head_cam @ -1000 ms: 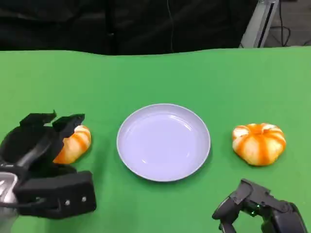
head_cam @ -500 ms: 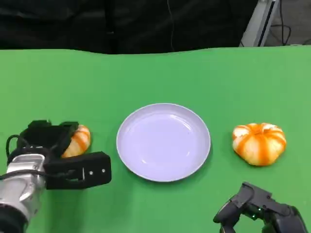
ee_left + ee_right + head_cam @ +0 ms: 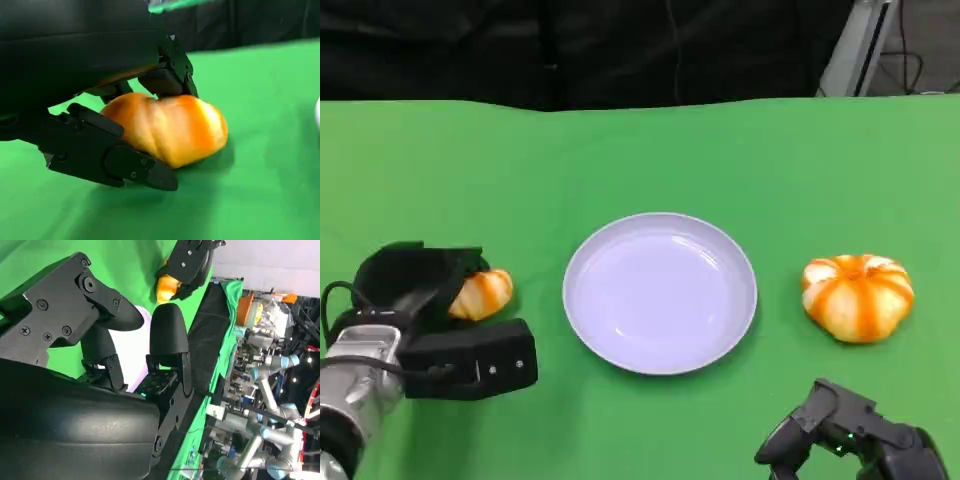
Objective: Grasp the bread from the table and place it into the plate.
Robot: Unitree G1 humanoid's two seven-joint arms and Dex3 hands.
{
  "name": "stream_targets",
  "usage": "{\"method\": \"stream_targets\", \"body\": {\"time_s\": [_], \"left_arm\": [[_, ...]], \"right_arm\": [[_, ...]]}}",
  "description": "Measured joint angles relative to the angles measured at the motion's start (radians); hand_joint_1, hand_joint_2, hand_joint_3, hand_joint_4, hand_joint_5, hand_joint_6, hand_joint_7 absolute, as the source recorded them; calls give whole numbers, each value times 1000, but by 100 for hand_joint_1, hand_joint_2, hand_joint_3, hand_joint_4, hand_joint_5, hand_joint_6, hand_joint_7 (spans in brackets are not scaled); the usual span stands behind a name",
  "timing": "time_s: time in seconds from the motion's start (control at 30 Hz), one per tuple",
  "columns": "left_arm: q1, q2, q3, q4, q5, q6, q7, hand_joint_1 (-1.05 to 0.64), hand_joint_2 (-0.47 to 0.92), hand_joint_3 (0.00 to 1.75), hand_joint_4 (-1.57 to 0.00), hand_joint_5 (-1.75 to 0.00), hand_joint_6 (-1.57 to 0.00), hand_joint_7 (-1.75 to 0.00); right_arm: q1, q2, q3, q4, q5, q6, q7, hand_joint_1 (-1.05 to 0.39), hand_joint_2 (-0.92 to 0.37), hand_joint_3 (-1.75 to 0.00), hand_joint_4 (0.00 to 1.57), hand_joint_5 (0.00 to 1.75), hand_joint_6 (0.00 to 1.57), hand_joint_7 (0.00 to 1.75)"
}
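Green cloth covers the worktop (image 3: 650, 150), with a dark curtain behind it, and your pale plate (image 3: 660, 292) sits near the middle. Your left hand (image 3: 425, 310) is closing around a small orange-striped bread roll (image 3: 485, 293) just beside the plate on that side; the left wrist view shows fingers (image 3: 110, 155) under one flank of the roll and more coming from above, so the hand is still closing on it while the roll appears to rest on the cloth. A second, rounder roll (image 3: 858, 296) lies on the far side of the plate, untouched. Your right hand (image 3: 845, 440) hovers low at the near edge of the worktop, fingers apart with nothing between them. Judge this roll as light and soft: its glazed crust looks smooth and could slide against hard fingers, and a tight squeeze would likely dent it. You would do best to take the hold across its widest part, fingers cradling from beneath rather than pinching the tapered end that pokes out toward the plate. Expect little weight on the lift, and a short carry sideways, since the plate's rim lies close.
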Motion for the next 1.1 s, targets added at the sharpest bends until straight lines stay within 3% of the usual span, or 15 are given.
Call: {"method": "stream_targets", "body": {"time_s": [0.07, 0.13, 0.2, 0.3, 0.5, 0.7, 1.1], "left_arm": [[12, 10, 0, -44, -3, -42, 42, -17, 92, 13, -86, -175, -61, -174], [17, 14, 4, -99, -4, -62, 75, -18, 65, 67, -86, -175, -62, -175], [20, 18, 18, -152, -8, -77, 95, -17, 45, 107, -88, -175, -66, -175], [23, 33, 39, -226, -12, -105, 125, -14, 36, 127, -90, -175, -70, -175], [45, 36, 75, -377, -21, -143, 165, -14, 29, 140, -93, -175, -72, -175], [62, -36, 79, -466, -55, -144, 138, -15, 27, 142, -94, -175, -73, -175], [-47, -210, 21, -297, -74, -153, 44, -16, 34, 134, -96, -175, -74, -174]], "right_arm": [[-2, 0, 0, 0, 0, 0, 0, -10, -40, -121, 69, 160, 75, 133], [-3, -1, 0, 0, 0, 0, -1, -9, -40, -121, 69, 160, 76, 133], [-4, -1, 0, 0, 0, -1, -1, -10, -40, -121, 69, 161, 76, 133], [-3, -2, 0, 1, 1, -2, -2, -11, -40, -122, 69, 160, 76, 133], [-4, -2, 3, 2, 0, -2, -2, -11, -39, -122, 69, 160, 76, 133], [-7, -2, 4, 2, 0, -2, -2, -10, -39, -122, 69, 160, 76, 132], [2, 2, 17, -2, -18, -3, -16, -12, -39, -123, 70, 159, 77, 132]]}}
